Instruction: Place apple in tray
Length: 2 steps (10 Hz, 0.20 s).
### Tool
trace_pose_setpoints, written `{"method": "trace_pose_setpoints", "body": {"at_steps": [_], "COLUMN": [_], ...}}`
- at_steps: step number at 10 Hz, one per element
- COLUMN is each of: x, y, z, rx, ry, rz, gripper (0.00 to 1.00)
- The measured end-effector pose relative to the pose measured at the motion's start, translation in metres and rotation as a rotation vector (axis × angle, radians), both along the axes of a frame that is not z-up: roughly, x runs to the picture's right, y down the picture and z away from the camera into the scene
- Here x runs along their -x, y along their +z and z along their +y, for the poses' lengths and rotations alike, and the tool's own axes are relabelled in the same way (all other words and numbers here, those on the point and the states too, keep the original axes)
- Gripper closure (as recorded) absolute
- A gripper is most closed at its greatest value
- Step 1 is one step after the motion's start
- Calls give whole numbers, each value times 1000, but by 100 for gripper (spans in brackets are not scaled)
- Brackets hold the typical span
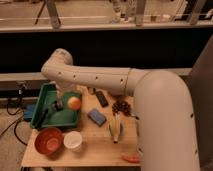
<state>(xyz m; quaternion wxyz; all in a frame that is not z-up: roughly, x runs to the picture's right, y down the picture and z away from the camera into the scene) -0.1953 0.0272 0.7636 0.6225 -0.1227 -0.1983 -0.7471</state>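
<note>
Gripper [64,103] above tray's [46,90] right rim, near worktop's [95,142] left edge; jaws open, apple [74,103] in tray. Carried over; released.

No lettering, label, brand or number can be read anywhere here (not on the green tray [46,93], nor on the flat blue block [97,116] on the desk [95,145]). The claw [62,104] over the tray bears no legible marking either.
</note>
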Motion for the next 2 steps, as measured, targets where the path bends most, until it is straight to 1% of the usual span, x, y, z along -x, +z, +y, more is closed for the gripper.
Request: {"method": "trace_pose_setpoints", "body": {"at_steps": [2], "x": [10], "y": [4], "z": [-1], "rx": [-5], "ry": [-2], "rz": [-13], "gripper": [20]}}
